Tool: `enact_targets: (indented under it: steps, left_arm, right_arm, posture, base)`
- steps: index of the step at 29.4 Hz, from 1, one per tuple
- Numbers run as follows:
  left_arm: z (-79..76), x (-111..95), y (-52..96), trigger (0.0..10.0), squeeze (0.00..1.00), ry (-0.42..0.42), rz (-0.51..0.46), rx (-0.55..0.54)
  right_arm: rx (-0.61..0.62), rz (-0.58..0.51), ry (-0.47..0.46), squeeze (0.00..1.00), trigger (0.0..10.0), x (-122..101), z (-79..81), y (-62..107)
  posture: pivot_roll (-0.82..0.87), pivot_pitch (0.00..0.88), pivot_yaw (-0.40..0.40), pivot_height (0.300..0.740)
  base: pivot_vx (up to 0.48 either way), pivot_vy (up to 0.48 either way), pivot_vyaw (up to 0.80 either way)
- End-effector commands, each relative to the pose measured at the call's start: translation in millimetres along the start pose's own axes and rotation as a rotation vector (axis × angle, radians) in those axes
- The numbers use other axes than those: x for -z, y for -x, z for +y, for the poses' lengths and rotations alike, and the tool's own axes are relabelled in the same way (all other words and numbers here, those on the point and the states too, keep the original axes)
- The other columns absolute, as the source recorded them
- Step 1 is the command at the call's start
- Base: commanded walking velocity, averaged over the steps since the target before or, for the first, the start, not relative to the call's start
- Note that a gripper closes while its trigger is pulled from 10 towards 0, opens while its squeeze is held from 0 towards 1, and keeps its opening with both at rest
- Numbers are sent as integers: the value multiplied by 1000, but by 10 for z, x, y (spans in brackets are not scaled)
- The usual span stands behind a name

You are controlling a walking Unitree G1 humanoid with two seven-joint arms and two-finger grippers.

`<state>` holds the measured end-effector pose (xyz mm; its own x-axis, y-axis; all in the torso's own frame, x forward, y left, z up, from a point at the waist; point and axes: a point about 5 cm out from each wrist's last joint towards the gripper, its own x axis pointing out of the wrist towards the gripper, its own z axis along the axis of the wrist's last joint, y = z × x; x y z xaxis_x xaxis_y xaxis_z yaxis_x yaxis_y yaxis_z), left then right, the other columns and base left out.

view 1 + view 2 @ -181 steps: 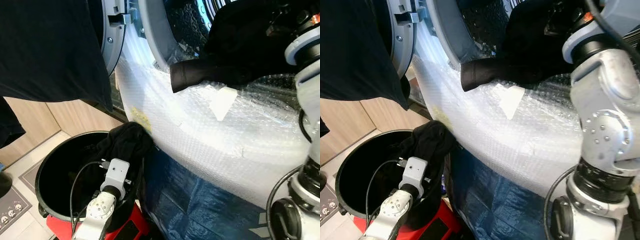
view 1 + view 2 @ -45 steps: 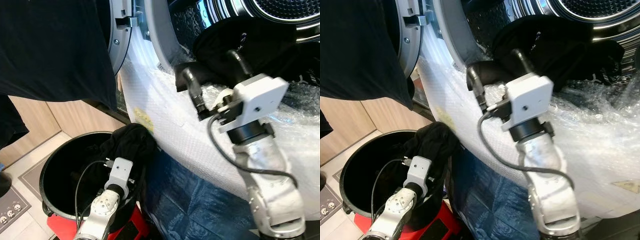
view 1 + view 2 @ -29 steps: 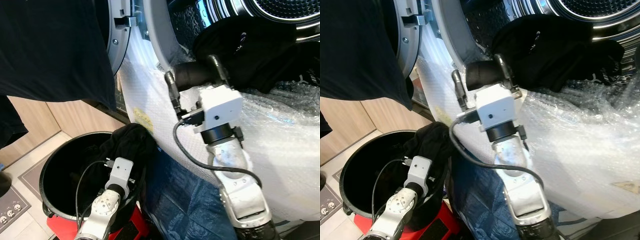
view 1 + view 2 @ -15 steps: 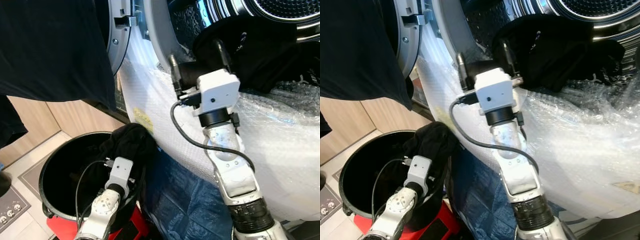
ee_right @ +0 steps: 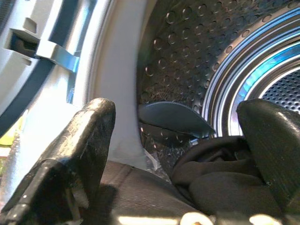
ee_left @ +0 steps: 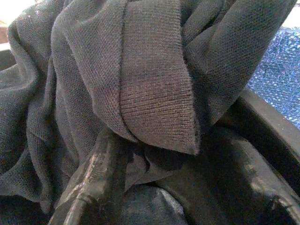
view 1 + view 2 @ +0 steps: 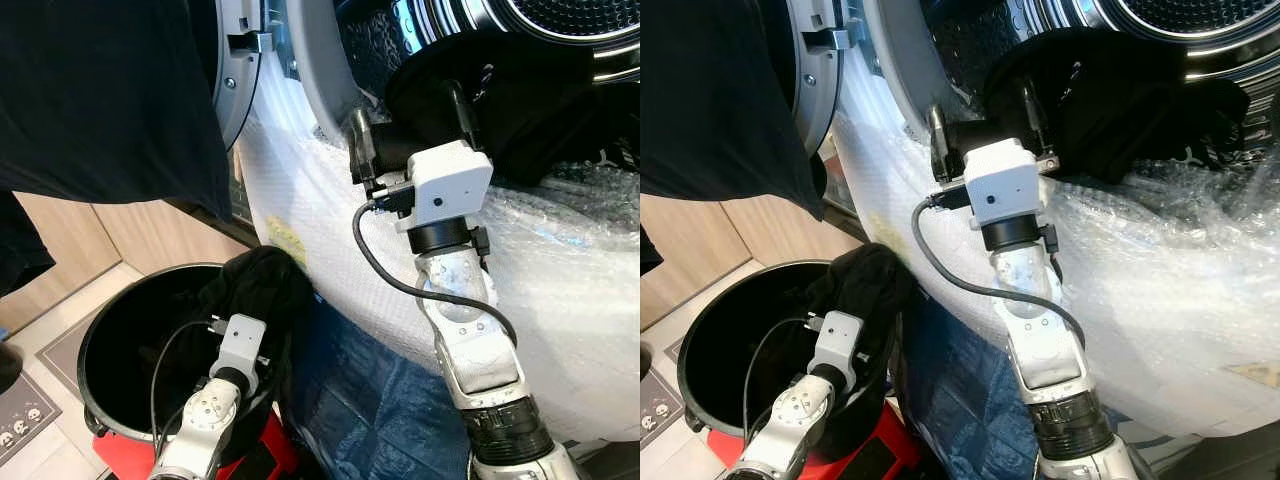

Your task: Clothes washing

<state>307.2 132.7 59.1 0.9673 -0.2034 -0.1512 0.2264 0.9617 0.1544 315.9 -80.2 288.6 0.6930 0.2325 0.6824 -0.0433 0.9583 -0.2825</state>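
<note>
A pile of dark clothes [image 7: 500, 100] lies in the washer drum mouth [image 7: 560, 20], with one rolled end [image 7: 400, 150] hanging out over the rim. My right gripper [image 7: 410, 125] is open at that hanging end, one finger on each side of it. In the right wrist view both fingers [image 5: 79, 140] stand wide apart over the dark cloth [image 5: 206, 183]. Another dark garment [image 7: 255, 285] is draped over the rim of a black basket [image 7: 100, 345]. My left gripper [image 6: 168, 187] is down in that garment, open, with cloth [image 6: 140, 84] lying over and between its fingers.
Bubble wrap [image 7: 330, 230] covers the washer front, with a blue tarp [image 7: 370, 400] below it. The washer door [image 7: 235, 60] stands open at the left. A large dark cloth [image 7: 100, 90] hangs at upper left. The basket rests on something red [image 7: 120, 455] on the floor.
My right arm has come down from the right and turned, bringing its open gripper around the hanging end of the clothes. The left arm has stayed in the basket.
</note>
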Motion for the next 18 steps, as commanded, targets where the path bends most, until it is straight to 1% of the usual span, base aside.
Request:
enact_targets:
  steps: [1, 8, 13, 16, 18]
  left_arm:
    - [-35, 33, 8, 10000, 0, -9, 17, 19]
    - [-51, 25, -2, 10000, 0, -5, 15, 18]
    - [-56, 23, -2, 10000, 0, -4, 14, 20]
    - [-55, 26, 0, 10000, 0, -5, 15, 20]
    - [-51, 29, 3, 10000, 0, -4, 16, 18]
  right_arm:
    - [7, 14, 13, 0, 10000, 42, -39, 21]
    - [29, 17, 31, 0, 10000, 46, -140, 29]
    - [34, 15, 32, 0, 10000, 18, -177, 58]
    - [38, 10, 8, 0, 10000, -23, -189, 93]
    - [38, 1, -26, 0, 10000, -61, -188, 114]
  posture:
    - [25, 122, -22, 740]
    - [25, 123, -25, 740]
    - [22, 122, -25, 740]
    - [22, 122, -25, 740]
    - [26, 125, -27, 740]
  base:
    - [0, 0, 0]
    - [0, 0, 0]
    - [0, 0, 0]
    - [0, 0, 0]
    - [0, 0, 0]
